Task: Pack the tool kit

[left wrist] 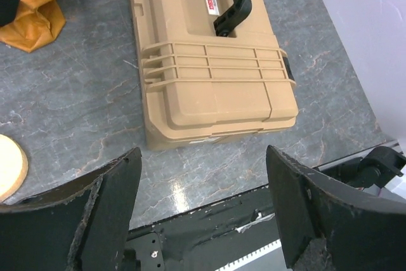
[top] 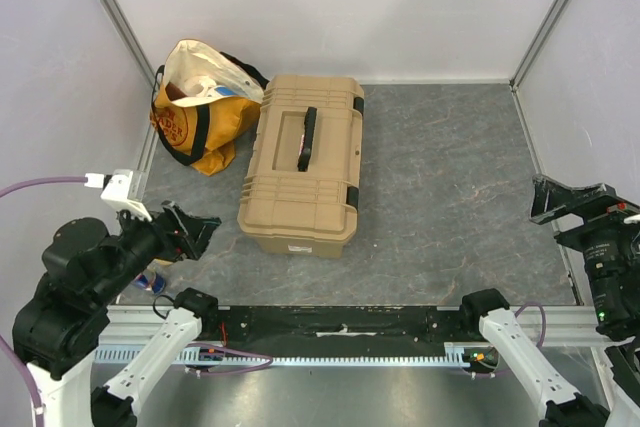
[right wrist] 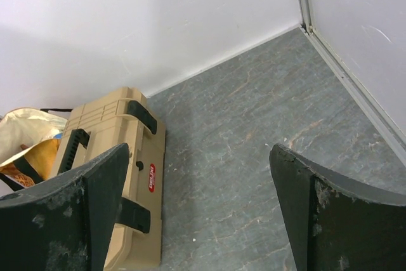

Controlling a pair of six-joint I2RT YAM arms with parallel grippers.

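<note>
1. Nearest me, at the table's left edge, the left claw [top: 190, 230] hung with its jaws spread and nothing between them. Its own camera looked down the gap onto the grey marbled tabletop [left wrist: 82, 93].
2. At the right edge, the right claw [top: 548, 202] was likewise released, jaws wide and empty, well apart from everything else.
3. The large tan ribbed plastic toolbox [top: 300, 182] sat left of the table's middle with its lid down. From the left claw it lay ahead and to the right; from the right claw it lay far off to the left. The left arm was plainly the nearer.
4. The toolbox's long axis ran from near to far, tilted slightly, and its black carry handle [top: 307, 137] followed that line.
5. Count: one toolbox, one handle, two black latches [top: 351, 197] on its right side. I saw no loose tools.
6. Farthest back, touching the toolbox's left far corner, slumped one orange-yellow cloth bag [top: 195, 117].
</note>
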